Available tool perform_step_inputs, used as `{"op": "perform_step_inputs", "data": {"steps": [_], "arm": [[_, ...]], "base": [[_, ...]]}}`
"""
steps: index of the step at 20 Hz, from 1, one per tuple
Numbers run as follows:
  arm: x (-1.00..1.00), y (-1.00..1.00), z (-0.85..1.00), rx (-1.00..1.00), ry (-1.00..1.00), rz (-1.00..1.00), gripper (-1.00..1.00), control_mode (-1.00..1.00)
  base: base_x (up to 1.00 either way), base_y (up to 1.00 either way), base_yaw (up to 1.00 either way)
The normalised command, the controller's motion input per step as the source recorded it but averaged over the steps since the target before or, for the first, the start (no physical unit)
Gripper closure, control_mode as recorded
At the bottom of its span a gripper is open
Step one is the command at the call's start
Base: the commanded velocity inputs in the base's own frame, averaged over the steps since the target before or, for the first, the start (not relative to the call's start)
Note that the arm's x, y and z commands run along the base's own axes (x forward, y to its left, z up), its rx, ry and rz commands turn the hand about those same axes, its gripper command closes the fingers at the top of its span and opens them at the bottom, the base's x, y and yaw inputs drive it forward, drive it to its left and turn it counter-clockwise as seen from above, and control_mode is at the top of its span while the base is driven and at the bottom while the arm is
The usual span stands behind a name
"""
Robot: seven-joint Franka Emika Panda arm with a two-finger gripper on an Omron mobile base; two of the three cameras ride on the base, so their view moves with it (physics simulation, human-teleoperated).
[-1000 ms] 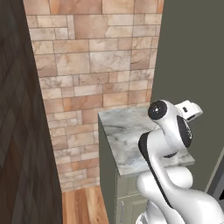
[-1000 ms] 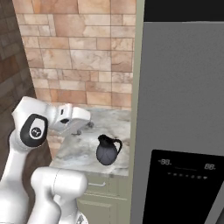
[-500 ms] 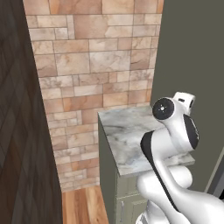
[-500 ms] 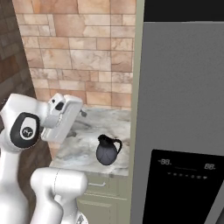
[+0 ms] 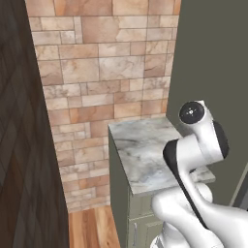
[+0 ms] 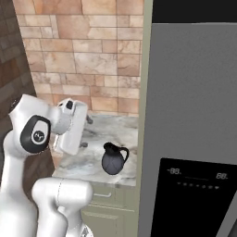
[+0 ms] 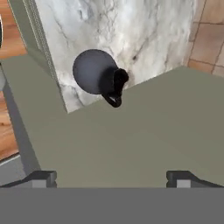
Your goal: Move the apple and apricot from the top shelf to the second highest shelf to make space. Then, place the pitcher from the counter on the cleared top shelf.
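Arm swung higher, fingers (image 7: 112,177) spread apart empty, pitcher (image 6: 113,158) upright on counter (image 5: 145,150), spout leftward.

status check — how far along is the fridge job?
Nothing looks done: the fridge door is closed and the pitcher stands on the counter. In hand: nothing; the gripper is spread open, empty, looking down at the pitcher. Left: open fridge, both fruit moves, then pitcher.
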Motion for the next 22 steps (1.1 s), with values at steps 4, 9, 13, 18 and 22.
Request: {"op": "perform_step_inputs", "data": {"steps": [4, 9, 13, 18, 22], "arm": [[0.35, -0.39, 0.00, -0.05, 0.55, 0.42, -1.00, -1.00], [0.59, -0.15, -0.13, 0.00, 0.50, 0.34, -1.00, -1.00], [0.66, 0.00, -0.37, -0.01, 0.32, 0.21, -1.00, -1.00], [0.37, 0.00, -0.53, 0.00, 0.06, 0.06, -1.00, -1.00], [0.18, 0.00, -0.55, 0.00, 0.00, 0.00, -1.00, -1.00]], "base": [[0.00, 0.00, 0.00], [0.00, 0.00, 0.00], [0.00, 0.00, 0.00], [0.00, 0.00, 0.00], [0.00, 0.00, 0.00]]}}
